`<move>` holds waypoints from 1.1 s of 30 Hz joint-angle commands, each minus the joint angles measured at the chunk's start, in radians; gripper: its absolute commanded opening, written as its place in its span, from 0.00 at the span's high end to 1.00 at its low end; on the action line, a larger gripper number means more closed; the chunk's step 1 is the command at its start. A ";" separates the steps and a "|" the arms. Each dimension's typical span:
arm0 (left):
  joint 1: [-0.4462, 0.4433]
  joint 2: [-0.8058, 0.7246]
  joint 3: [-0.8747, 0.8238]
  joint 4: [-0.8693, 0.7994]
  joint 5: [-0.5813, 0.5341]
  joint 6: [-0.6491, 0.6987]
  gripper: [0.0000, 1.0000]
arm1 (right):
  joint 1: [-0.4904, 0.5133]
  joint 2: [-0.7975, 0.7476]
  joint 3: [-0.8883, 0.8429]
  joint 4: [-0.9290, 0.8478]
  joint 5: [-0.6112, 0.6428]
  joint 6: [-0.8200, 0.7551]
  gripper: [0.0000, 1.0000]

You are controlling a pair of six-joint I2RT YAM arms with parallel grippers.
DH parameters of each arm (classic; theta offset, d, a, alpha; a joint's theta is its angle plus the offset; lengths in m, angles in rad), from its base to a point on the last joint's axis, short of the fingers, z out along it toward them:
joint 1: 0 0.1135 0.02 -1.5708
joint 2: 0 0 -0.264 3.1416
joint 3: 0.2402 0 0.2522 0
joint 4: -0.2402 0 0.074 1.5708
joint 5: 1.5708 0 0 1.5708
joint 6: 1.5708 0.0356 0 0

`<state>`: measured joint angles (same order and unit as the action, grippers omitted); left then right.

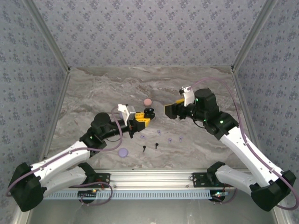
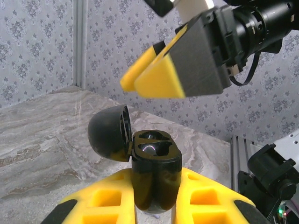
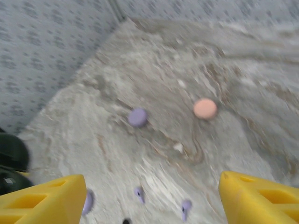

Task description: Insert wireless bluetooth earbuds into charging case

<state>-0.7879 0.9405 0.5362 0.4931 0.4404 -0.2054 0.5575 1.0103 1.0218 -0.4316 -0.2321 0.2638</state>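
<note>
Black earbuds (image 1: 145,148) lie on the tabletop (image 1: 93,98), lower centre of top view. Left gripper (image 1: 141,122) jaws pinch the open black charging case (image 2: 154,158); right gripper (image 1: 169,110) jaws spread, empty. We'd lower right onto one bud, grasp squarely, keep case steady.

soft even light, glint in the black case (image 2: 156,173), right wrist view blurred.

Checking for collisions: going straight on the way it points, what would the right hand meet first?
Probably the marble tabletop near the lavender earbuds, seen between the fingers of the right hand; the open black case sits off to one side. Depth is unclear.
</note>
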 commanded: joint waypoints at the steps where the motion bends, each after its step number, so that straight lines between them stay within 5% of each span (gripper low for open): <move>1: -0.006 -0.032 -0.016 0.010 -0.014 0.023 1.00 | -0.004 0.030 -0.044 -0.127 0.067 0.067 0.25; 10: -0.006 -0.077 -0.033 -0.016 -0.038 0.037 1.00 | 0.043 0.173 -0.191 -0.109 0.070 0.207 0.36; 17: -0.007 -0.127 -0.040 -0.068 -0.067 0.052 1.00 | 0.175 0.287 -0.225 -0.051 0.090 0.299 0.44; 24: -0.006 -0.209 -0.067 -0.102 -0.103 0.061 1.00 | 0.337 0.469 -0.171 -0.016 0.162 0.389 0.50; 33: -0.006 -0.230 -0.071 -0.113 -0.108 0.059 1.00 | 0.378 0.588 -0.095 -0.036 0.204 0.397 0.52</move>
<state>-0.7876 0.7250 0.4664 0.3725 0.3431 -0.1642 0.9237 1.5761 0.8921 -0.4515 -0.0620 0.6376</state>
